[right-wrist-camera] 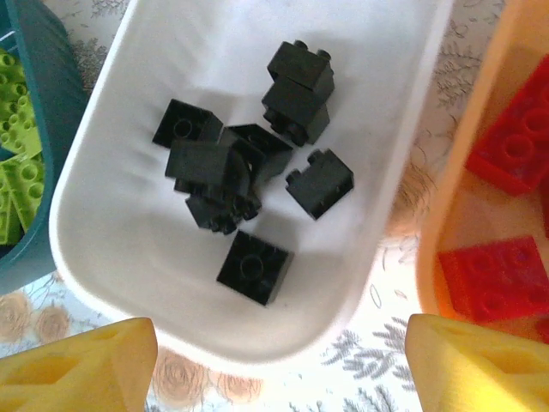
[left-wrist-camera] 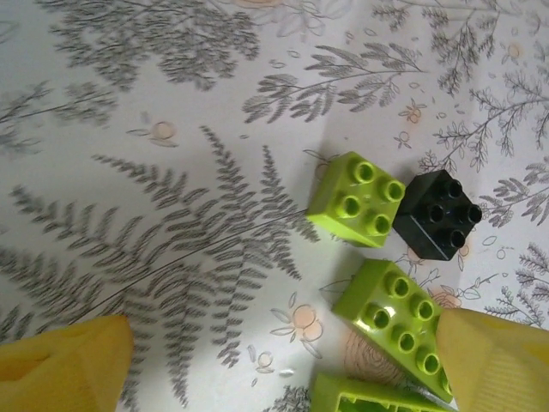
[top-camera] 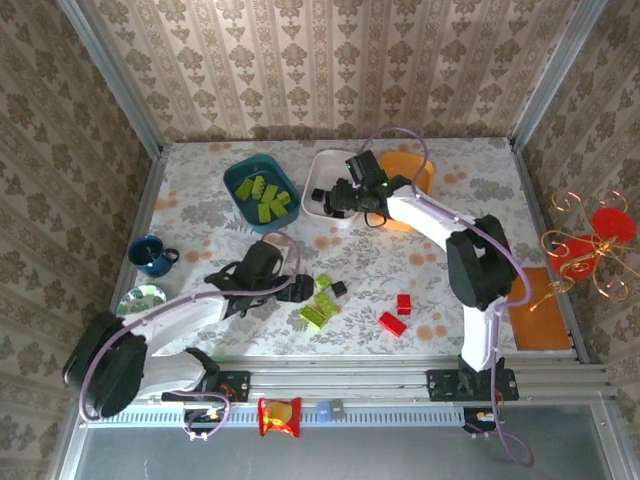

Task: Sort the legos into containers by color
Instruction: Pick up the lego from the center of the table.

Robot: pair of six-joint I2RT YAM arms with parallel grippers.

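Over white tray (right-wrist-camera: 377, 172), right gripper (right-wrist-camera: 279, 352) spread

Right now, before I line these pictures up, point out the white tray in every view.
Top external: white tray at the far middle, under the right gripper.
Right wrist: across the centre, holding black legos.
Left wrist: aimed instead at loose lime-green legos on the tablecloth.
Shared landmark: the teal tray, directly left of the white one in the top and right wrist views.
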